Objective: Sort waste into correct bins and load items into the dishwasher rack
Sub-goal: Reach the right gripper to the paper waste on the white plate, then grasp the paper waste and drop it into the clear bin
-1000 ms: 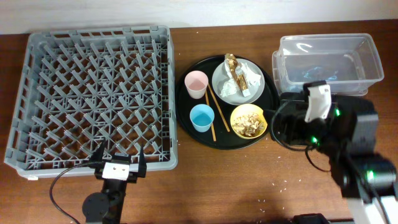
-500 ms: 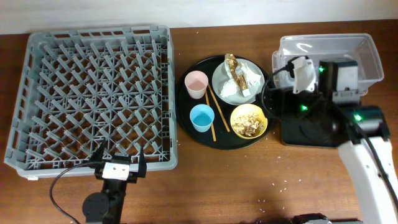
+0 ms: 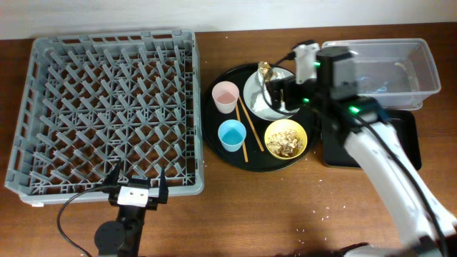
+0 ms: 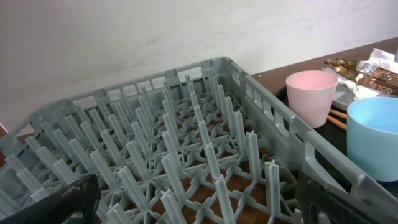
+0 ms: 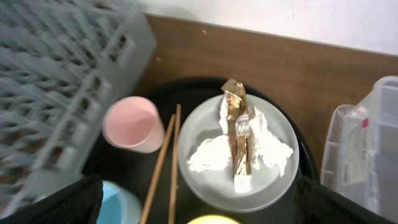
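Overhead, the dishwasher rack [image 3: 107, 111] fills the left half of the wooden table [image 3: 285, 207], and none of its upright pegs holds anything. Just to its right lies the round black tray [image 3: 212, 118], which carries all the dishes. At the table's far right corner stands the clear tub [image 3: 378, 45], and the shallow black tray [image 3: 408, 139] lies against its near side, partly under the right arm. The pale grey-green plate [image 5: 214, 186] sits at the back of the round tray. On it lie crumpled white napkins [image 5: 208, 155], with the brown-gold wrapper [image 5: 238, 134] stretched lengthwise across them. The small yellow bowl [image 3: 268, 139] is at the tray's front right and holds the beige food scraps [image 3: 285, 139]. The light blue cup [image 3: 233, 134] stands at the front left and the pink cup [image 3: 226, 96] just behind it, both upright and nearest the rack. The wooden chopsticks [image 5: 166, 162] lie side by side between the cups and the plate. The right gripper [image 3: 280, 94] hovers above the plate's near edge, its fingers spread wide and holding nothing. The left gripper [image 3: 138, 175] rests at the rack's front edge, its fingers likewise apart and empty. A few rice grains [image 3: 325, 209] dot the table in front of the trays.
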`<state>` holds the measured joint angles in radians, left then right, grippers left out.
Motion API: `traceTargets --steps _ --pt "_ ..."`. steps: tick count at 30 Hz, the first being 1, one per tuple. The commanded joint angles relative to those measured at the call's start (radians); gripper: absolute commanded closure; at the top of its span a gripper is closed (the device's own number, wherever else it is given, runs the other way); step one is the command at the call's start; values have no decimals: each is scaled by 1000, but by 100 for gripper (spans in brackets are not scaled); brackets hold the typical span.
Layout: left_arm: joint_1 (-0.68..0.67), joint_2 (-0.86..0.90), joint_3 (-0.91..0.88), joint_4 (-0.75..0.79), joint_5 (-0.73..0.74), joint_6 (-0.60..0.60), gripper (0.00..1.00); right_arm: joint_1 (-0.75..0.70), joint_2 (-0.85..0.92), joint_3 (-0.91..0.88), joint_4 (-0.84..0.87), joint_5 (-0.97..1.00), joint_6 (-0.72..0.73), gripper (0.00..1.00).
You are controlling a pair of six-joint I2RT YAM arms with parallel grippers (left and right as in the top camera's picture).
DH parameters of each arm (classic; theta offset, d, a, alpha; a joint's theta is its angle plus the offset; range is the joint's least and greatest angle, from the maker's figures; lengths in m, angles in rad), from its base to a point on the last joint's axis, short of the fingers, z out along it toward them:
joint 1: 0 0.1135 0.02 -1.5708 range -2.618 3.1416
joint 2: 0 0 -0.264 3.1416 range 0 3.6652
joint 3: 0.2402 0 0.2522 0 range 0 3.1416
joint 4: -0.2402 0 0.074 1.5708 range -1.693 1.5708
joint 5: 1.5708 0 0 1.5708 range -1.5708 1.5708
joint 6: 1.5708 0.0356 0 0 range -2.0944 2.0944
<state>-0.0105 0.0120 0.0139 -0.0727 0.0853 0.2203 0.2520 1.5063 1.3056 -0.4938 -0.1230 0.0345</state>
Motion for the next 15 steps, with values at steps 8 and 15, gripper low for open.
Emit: traceTargets --steps 8,15 --pt "4 -5 -5 -3 -4 -10 1 9 392 15 294 143 79 9" --pt "4 -5 -5 -3 -4 -10 0 9 535 15 387 188 79 10"
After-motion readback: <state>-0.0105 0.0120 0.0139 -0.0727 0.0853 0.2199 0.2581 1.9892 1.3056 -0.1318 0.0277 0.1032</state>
